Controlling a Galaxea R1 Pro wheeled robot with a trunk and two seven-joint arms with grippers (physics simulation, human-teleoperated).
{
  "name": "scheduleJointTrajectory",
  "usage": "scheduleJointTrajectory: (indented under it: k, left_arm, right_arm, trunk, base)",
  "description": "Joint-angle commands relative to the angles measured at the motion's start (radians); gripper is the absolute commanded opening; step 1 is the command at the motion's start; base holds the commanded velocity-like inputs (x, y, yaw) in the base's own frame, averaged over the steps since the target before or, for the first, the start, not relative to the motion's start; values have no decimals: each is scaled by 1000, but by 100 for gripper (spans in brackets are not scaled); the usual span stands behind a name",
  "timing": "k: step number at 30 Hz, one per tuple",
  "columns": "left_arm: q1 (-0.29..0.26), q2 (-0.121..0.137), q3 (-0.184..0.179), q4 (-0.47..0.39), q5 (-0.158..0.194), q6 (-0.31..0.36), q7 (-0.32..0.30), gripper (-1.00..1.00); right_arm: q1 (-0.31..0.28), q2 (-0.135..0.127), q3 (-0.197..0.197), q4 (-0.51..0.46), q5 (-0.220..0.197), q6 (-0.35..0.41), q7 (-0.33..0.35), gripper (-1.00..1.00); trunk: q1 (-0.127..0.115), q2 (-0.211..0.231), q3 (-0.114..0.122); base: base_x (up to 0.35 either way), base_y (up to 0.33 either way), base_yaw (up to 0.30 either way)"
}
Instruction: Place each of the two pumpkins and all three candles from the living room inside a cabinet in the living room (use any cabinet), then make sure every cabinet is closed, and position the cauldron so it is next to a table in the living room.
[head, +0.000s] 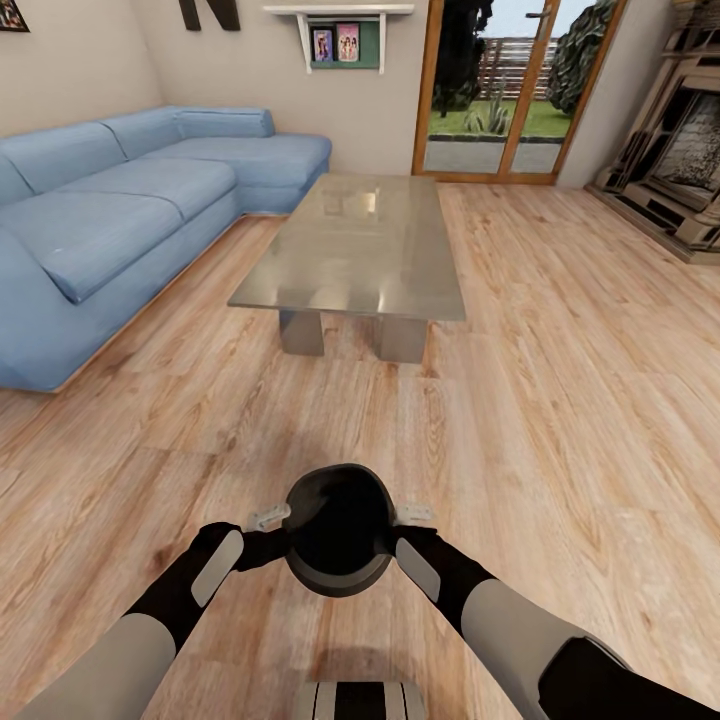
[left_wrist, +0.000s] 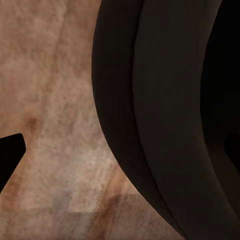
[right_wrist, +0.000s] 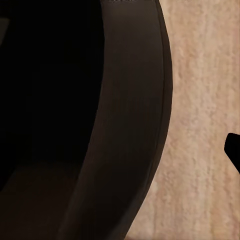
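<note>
Black pot (head: 338, 530) held between both grippers, near side of the table (head: 355, 250).
Glossy, round, wide-mouthed; left gripper (head: 268, 518) and right gripper (head: 412, 515) pressed its sides, jaw state unclear; wrist cameras showed its curved wall (left_wrist: 165, 115).

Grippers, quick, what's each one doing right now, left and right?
Left tool: pressed against the cauldron's left side; open or closed cannot be told.
Right tool: pressed against the cauldron's right side; cannot be told either.
</note>
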Motion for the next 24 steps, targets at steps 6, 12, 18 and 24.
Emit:
scheduleJointTrajectory:
  k: [6, 12, 18, 24]
  left_arm:
    - [0, 1, -5, -2, 11, 2, 10, 100]
    - [0, 1, -5, -2, 11, 2, 10, 100]
    - [0, 1, -5, -2, 11, 2, 10, 100]
    - [0, 1, -5, -2, 11, 2, 10, 100]
  right_arm:
    - [-1, 0, 5, -1, -5, 3, -7, 100]
    - [0, 0, 5, -1, -5, 2, -7, -100]
    - [0, 0, 5, -1, -5, 2, -7, -100]
    - [-1, 0, 5, -1, -5, 2, -7, -100]
  trunk:
    - [0, 0, -1]
    - [0, 0, -1]
    - [0, 0, -1]
    - [0, 0, -1]
  base:
    - [0, 0, 0]
    - [0, 0, 0]
    - [0, 0, 0]
    - [0, 0, 0]
